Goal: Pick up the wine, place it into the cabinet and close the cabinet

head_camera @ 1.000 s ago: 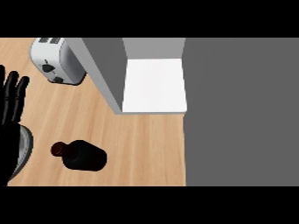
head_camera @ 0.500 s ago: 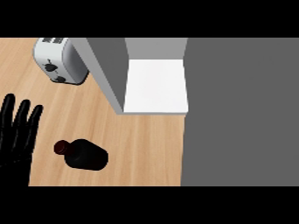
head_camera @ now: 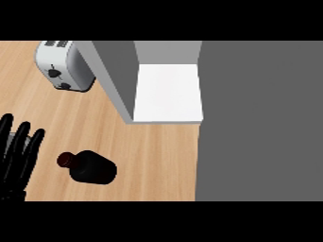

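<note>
Wine: you had one dark bottle (head_camera: 91, 166) standing at 7 o'clock on the wooden counter (head_camera: 150, 156).
Hand: one, left (head_camera: 7, 163), fingers straight, holding nothing.
Cabinet: one (head_camera: 165, 92), open.
Toaster: one (head_camera: 63, 65), 11 o'clock.

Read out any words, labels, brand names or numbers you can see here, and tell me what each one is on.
There is no readable text.
Wine bottle: dark body and dark red cap, no label showing.
Toaster: only two dark knobs on its side, no lettering or numbers.
Open cabinet, wooden counter, left hand: plain surfaces, no markings.
</note>
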